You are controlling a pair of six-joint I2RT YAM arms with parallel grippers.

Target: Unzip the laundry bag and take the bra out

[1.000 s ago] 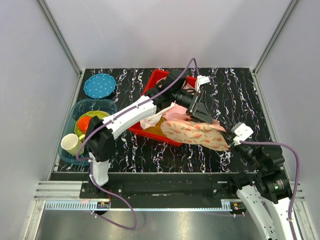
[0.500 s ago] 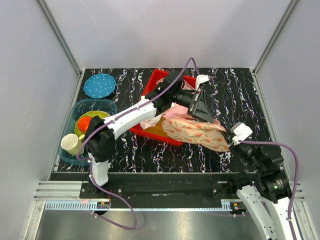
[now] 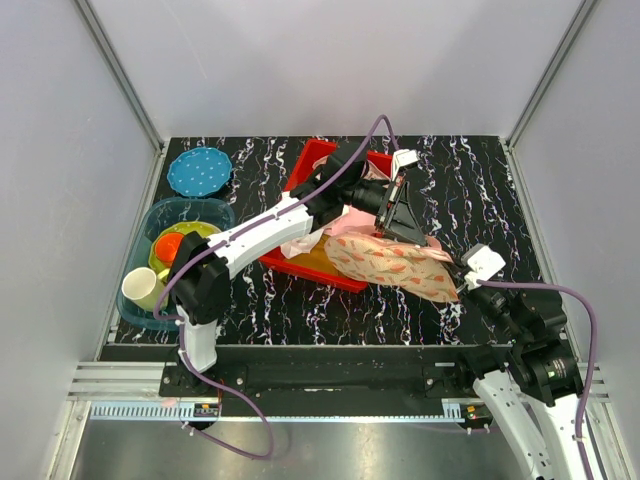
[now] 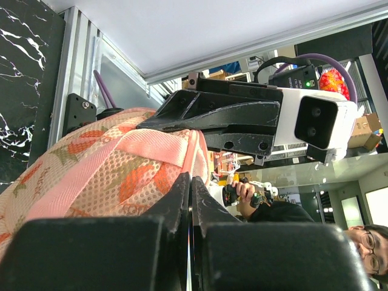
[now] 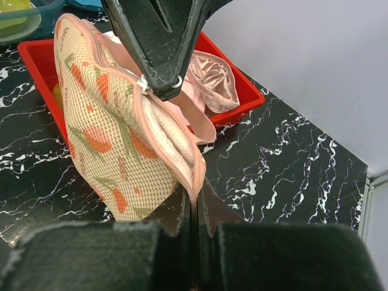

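The laundry bag (image 3: 385, 262), peach mesh with orange flowers and pink trim, hangs stretched between both grippers over the red bin's near right corner. My left gripper (image 3: 404, 214) is shut on the small white zipper pull (image 5: 143, 83) at the bag's top edge; its jaws are closed in the left wrist view (image 4: 190, 182). My right gripper (image 3: 460, 270) is shut on the bag's pink corner trim (image 5: 195, 176). The zip is open along the top near the right gripper, showing a cream padded layer (image 5: 173, 142). The bra is not clearly visible; a pink fold (image 5: 197, 124) hangs behind the bag.
The red bin (image 3: 298, 264) holds pale garments and a glossy pink item (image 5: 212, 79). A teal tub (image 3: 158, 218) with cups and bowls stands at the left, and a blue dotted plate (image 3: 198, 170) lies behind it. Black marble tabletop (image 5: 285, 182) lies under the bag.
My left gripper has closed on the zipper pull. The bag's left end has barely moved. The right gripper has barely moved.
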